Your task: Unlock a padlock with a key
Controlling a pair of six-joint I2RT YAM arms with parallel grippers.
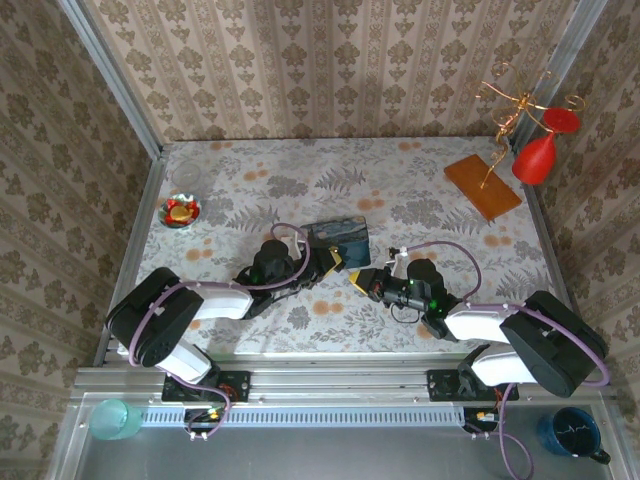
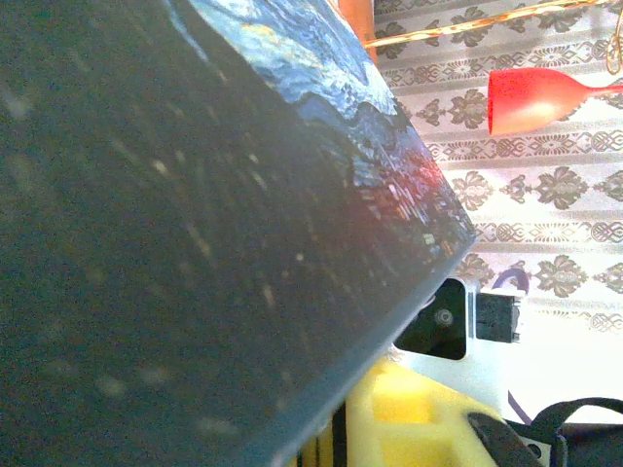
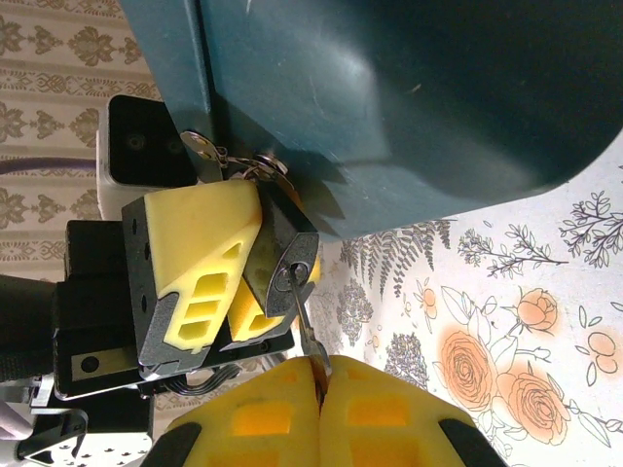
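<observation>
Yellow foam pads of the right gripper (image 3: 319, 375) are clenched on the bow of a small silvery key (image 3: 304, 316). Its blade points up at the keyhole in the end face of the tiny dark metal padlock (image 3: 287, 255). The tip sits at the keyhole or just inside it; how deep it goes cannot be told.

The left gripper (image 3: 238, 287) grasps the padlock body between its own yellow pads, so the lock is off the tabletop. It hangs just at the near side of the blue painted starry-night box (image 1: 340, 238), around the middle of the floral-patterned table (image 1: 300, 190) and a little toward its near edge. A ring of spare silvery keys (image 3: 209, 149) dangles beside the lock, against the box.

The step in hand looks like insertion. The next move likely calls for pushing the key home along the blade's own line, then rolling the right wrist to turn it while the left grip holds the body firm. A skewed push could twist the lock in the pads.
</observation>
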